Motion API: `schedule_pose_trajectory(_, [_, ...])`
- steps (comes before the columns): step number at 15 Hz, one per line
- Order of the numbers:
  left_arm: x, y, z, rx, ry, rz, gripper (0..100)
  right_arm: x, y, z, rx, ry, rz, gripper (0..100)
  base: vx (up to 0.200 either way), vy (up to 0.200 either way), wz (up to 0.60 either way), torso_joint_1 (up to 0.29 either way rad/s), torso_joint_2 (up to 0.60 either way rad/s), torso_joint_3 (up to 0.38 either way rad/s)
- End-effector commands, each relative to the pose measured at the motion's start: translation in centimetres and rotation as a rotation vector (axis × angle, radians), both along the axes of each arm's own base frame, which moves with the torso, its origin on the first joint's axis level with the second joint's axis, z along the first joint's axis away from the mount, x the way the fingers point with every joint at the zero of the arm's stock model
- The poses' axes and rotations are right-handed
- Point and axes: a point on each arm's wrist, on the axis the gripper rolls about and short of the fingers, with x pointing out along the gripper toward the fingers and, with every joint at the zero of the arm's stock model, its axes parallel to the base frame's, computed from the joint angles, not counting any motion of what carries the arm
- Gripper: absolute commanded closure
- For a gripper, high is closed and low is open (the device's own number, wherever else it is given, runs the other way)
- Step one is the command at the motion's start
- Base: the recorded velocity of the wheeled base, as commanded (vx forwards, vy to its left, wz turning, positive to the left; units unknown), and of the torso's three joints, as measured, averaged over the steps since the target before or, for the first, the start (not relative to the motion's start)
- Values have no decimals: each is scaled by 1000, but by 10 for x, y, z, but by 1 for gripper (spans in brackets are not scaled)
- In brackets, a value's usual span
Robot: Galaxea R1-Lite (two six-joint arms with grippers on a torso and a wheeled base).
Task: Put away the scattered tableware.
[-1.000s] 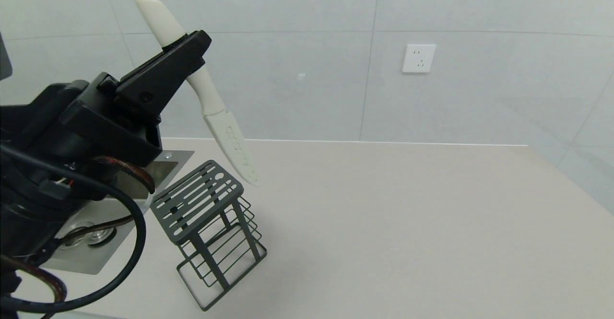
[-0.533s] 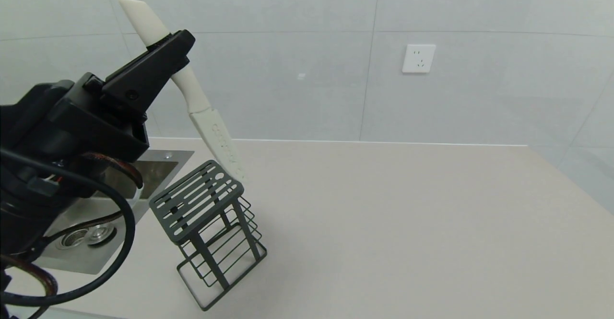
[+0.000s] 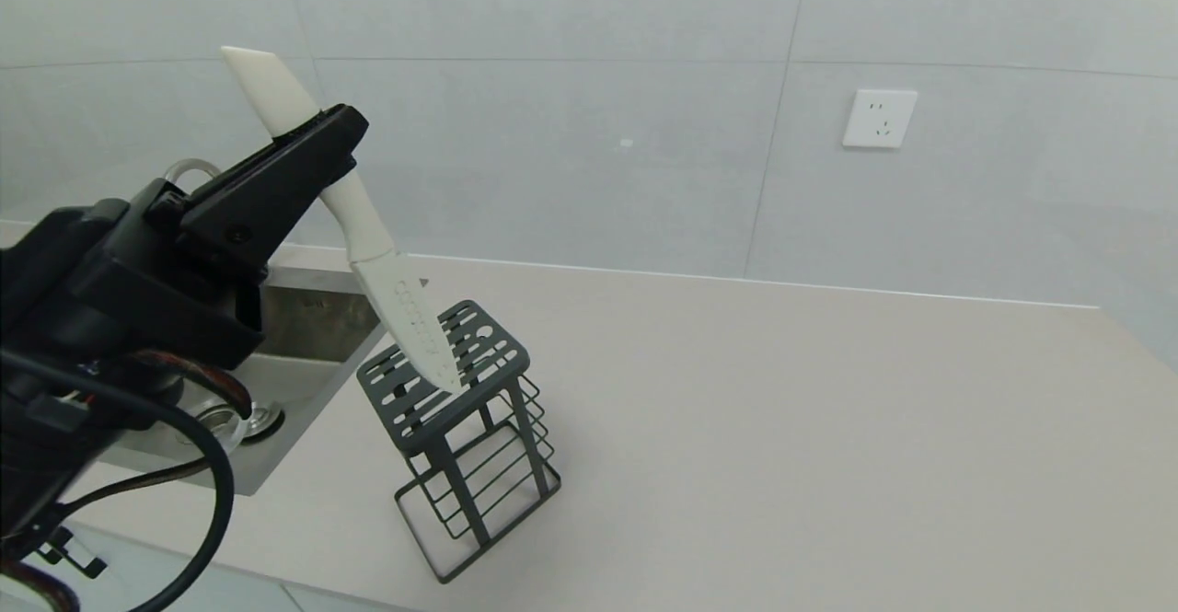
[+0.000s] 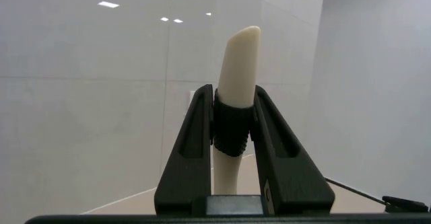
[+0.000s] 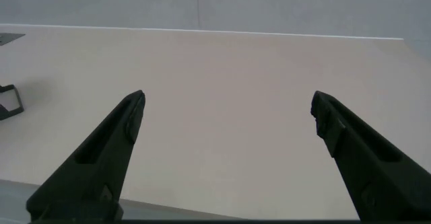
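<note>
1. The left gripper point(image 3: 333, 132) is nearest, raised above the sink side of the counter. Its fingers are clamped on the handle of a white knife point(image 3: 373, 248), whose butt end projects beyond the fingertips.
2. The knife hangs tilted, blade down and to the right. Its tip overlaps the slotted top of a dark wire knife holder point(image 3: 492, 354); whether the tip has entered a slot cannot be told.
3. The holder stands upright on the counter point(image 3: 782, 428), set at an angle to the front edge and just beside the corner of the steel sink point(image 3: 308, 313).
4. The sink's drain point(image 3: 264, 417) lies behind the gripper body, and a curved faucet point(image 3: 184, 170) rises beyond it.
5. The right gripper point(image 5: 227, 103) hovers over bare worktop, fingers wide apart and holding nothing.
6. A broad stretch of counter extends right of the holder to the right-hand edge.
7. The tiled back wall point(image 3: 589, 133) bounds the far side and carries a white socket point(image 3: 879, 118), well apart from the holder.
</note>
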Motion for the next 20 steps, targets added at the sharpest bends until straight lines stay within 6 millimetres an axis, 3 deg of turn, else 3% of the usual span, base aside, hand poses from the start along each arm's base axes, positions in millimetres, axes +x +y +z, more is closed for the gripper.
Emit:
schedule_pose_trajectory(1, [-3, 1, 1, -5, -8, -3, 100, 0, 0, 0, 0, 2, 1, 0, 0, 0, 0, 0, 0, 0])
schedule_pose_trajectory(13, [-6, 4, 4, 9, -36, -33, 100, 0, 0, 0, -2, 3, 1, 0, 0, 0, 0, 30, -69, -39])
schedule_pose_trajectory(17, [-7, 3, -10, 122, -68, -71, 100, 0, 0, 0, -2, 5, 1, 0, 0, 0, 0, 28, -61, -35])
schedule_pose_trajectory(20, [4, 0, -20, 213, -113, -24, 100, 0, 0, 0, -2, 0, 1, 0, 0, 0, 0, 0, 0, 0])
